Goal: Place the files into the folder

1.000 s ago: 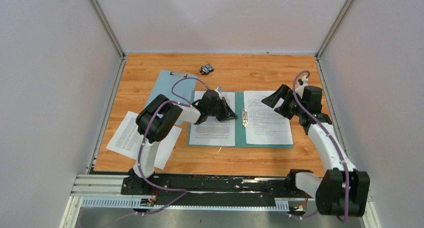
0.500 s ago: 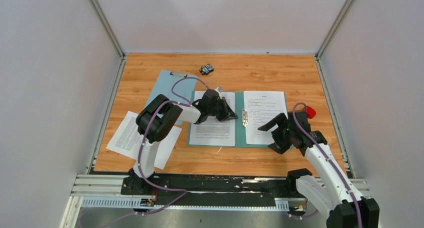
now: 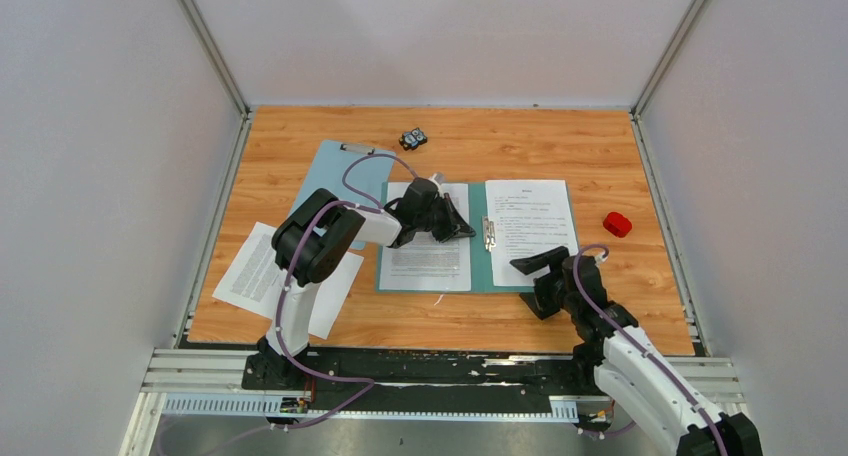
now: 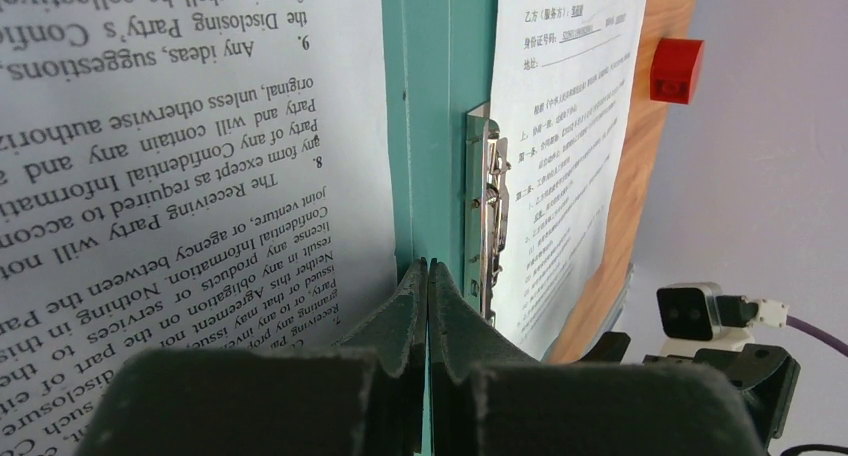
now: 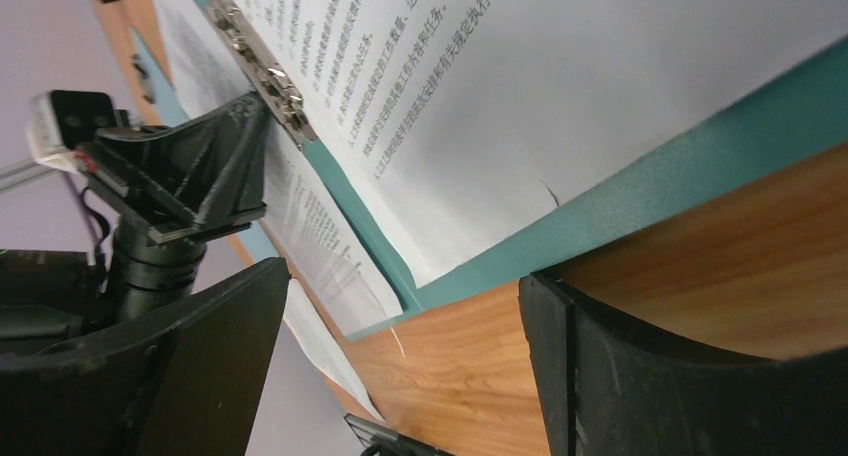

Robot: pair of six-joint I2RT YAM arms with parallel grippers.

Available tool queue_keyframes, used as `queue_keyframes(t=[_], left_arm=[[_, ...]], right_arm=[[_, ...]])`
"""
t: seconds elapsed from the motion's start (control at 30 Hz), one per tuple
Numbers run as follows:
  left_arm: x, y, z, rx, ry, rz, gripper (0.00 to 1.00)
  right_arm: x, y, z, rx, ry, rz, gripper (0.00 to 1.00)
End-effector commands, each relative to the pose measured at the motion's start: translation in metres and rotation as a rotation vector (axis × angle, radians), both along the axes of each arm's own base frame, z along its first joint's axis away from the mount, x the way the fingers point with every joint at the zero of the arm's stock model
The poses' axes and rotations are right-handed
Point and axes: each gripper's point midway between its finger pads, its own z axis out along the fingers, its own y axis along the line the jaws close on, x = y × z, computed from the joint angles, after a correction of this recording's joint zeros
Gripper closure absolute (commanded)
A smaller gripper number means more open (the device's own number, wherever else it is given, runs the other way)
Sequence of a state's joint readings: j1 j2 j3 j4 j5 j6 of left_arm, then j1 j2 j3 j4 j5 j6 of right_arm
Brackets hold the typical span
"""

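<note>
Folder lies open and flat around the middle of the worktop, its teal covers side by side. A metal clip sits just right of the spine. The left sheet rests on the left cover and the right sheet on the right cover, both printed side up. Loose sheets lie on the wood at the near left, partly under the left arm. A pale blue clipboard lies beyond them, its corner tucked under the folder's left cover.

The left end effector reaches over the left sheet. Its fingers are pressed together, tips down at that sheet's inner edge beside the spine. The right end effector is spread wide and sits low at the near edge of the right cover. In its wrist view the teal border and bare wood show between its fingers, apart from both.

A red block sits on the wood right of the folder, and a small dark object sits near the far edge.
</note>
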State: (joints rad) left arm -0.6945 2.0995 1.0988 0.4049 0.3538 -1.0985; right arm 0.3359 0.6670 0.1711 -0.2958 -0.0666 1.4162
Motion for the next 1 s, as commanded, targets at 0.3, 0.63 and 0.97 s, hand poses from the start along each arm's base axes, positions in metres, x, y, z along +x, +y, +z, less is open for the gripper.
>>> queue_keyframes(t=[0.3, 0.63, 0.97], left_arm=[[-0.008, 0.01, -0.031, 0.101, 0.037, 0.023, 1.0], [-0.014, 0.012, -0.043, 0.133, 0.049, 0.013, 1.0], [-0.015, 0.01, -0.043, 0.142, 0.046, 0.007, 1.0]], right_arm=[[0.03, -0.039, 0.005, -0.085, -0.351, -0.211, 0.13], [0.039, -0.032, 0.022, -0.21, -0.527, -0.072, 0.3], [0.031, 0.009, 0.084, -0.458, -0.944, 0.38, 0.47]])
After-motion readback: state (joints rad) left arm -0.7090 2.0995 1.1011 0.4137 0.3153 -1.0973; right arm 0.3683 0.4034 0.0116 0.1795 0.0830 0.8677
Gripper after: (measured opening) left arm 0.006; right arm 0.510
